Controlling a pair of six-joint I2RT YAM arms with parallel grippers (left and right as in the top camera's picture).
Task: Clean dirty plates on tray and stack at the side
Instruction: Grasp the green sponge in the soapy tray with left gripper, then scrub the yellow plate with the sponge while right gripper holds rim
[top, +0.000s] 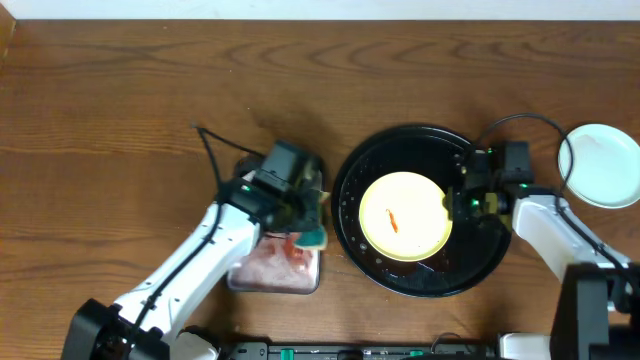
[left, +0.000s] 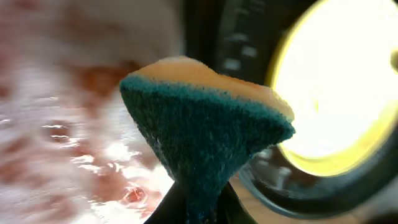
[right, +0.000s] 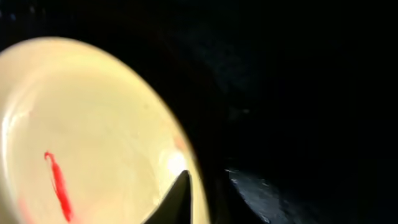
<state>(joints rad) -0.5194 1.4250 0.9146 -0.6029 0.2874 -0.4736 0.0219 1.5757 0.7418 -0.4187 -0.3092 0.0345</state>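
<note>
Because the red-orange smear (top: 392, 220) sits near the middle of the yellow plate (top: 405, 240), I judge this plate is not yet cleaned. It lies flat at the centre of the black tray (top: 350, 235), where drips stay inside the raised rim.

My right gripper (top: 462, 202) is at the plate's 3 o'clock edge. The wrist view shows one fingertip (right: 179, 190) lying on the rim's upper face and the other hidden, so I cannot tell whether the jaws are clamped on the plate or only resting against it. I judge it is there to steady the plate against the push of scrubbing.

At 9 o'clock from the tray, my left gripper (top: 308, 215) is pinched tight on the teal sponge (left: 205, 124). It hangs above the grey tray (top: 270, 275) with its pinkish suds, just beside the black tray's rim. The next move, as I see it, is a short carry toward 3 o'clock onto the smear.

Far out at 3 o'clock, well apart from the tray, a white plate (top: 603, 165) rests on the bare tabletop (top: 120, 120). It looks like the start of the stack.
</note>
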